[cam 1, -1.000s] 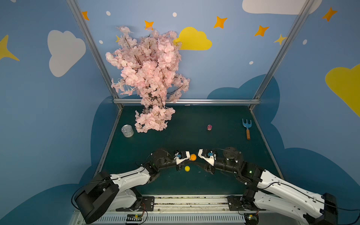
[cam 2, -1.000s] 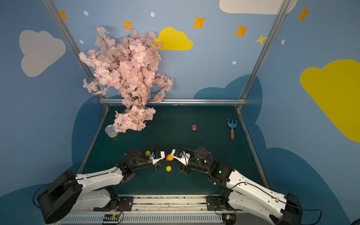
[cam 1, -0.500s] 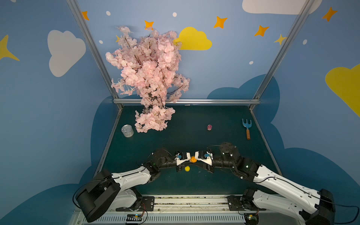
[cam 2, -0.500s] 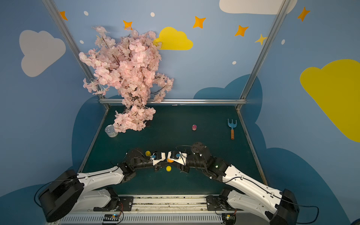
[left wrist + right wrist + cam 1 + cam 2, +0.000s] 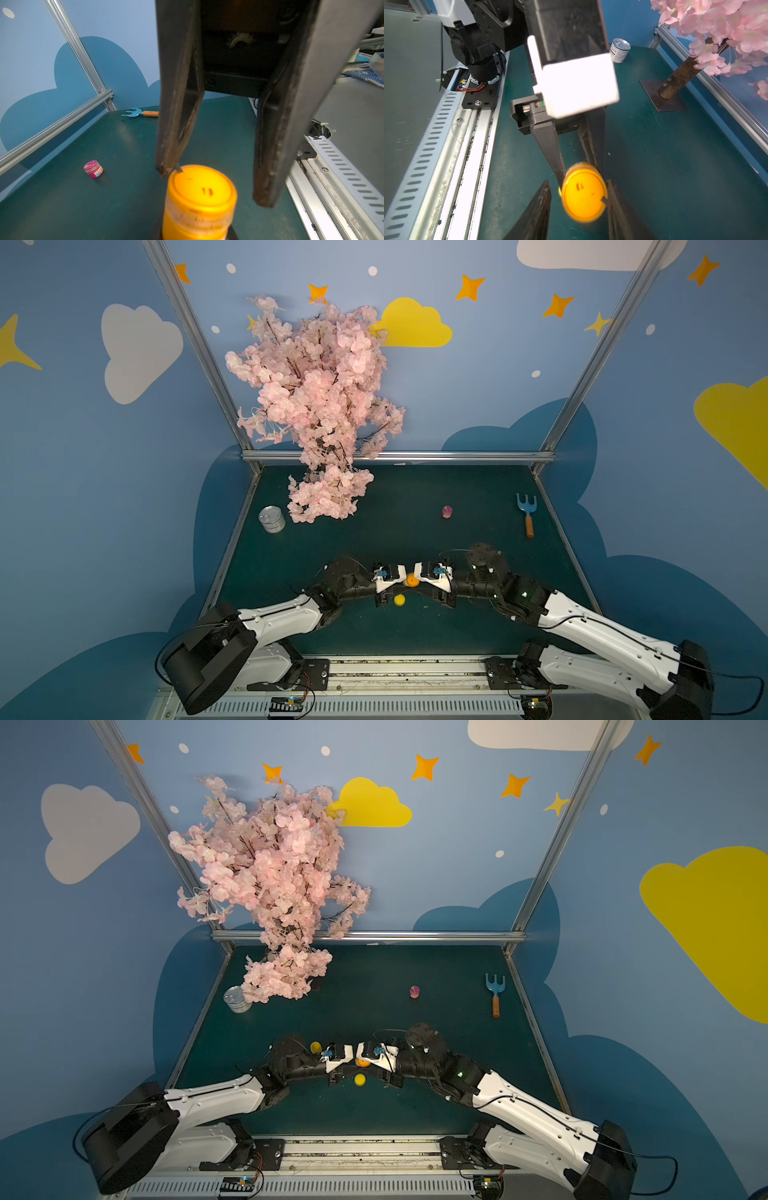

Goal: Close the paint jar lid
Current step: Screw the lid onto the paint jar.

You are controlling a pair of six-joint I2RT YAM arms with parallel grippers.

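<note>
A small orange paint jar (image 5: 412, 580) hangs above the green table near its front edge, held sideways. My left gripper (image 5: 404, 581) is shut on the jar's body (image 5: 197, 224). The orange lid (image 5: 200, 187) sits on the jar's mouth and faces my right gripper (image 5: 578, 184). That gripper is open, its jaws on either side of the lid (image 5: 583, 199). One fingertip (image 5: 609, 195) touches the lid's rim. The other fingertip (image 5: 545, 193) stands a small gap away from it. How tightly the lid sits cannot be told.
A yellow jar (image 5: 400, 600) lies on the table just under the grippers, and another yellow one (image 5: 316, 1047) sits behind the left wrist. Further back are a pink jar (image 5: 446, 511), a blue hand rake (image 5: 527, 514), a tin can (image 5: 272, 519) and a pink blossom tree (image 5: 320, 406).
My right gripper has moved left up to the jar, and its jaws have narrowed around the lid. The left gripper has kept hold of the jar.
</note>
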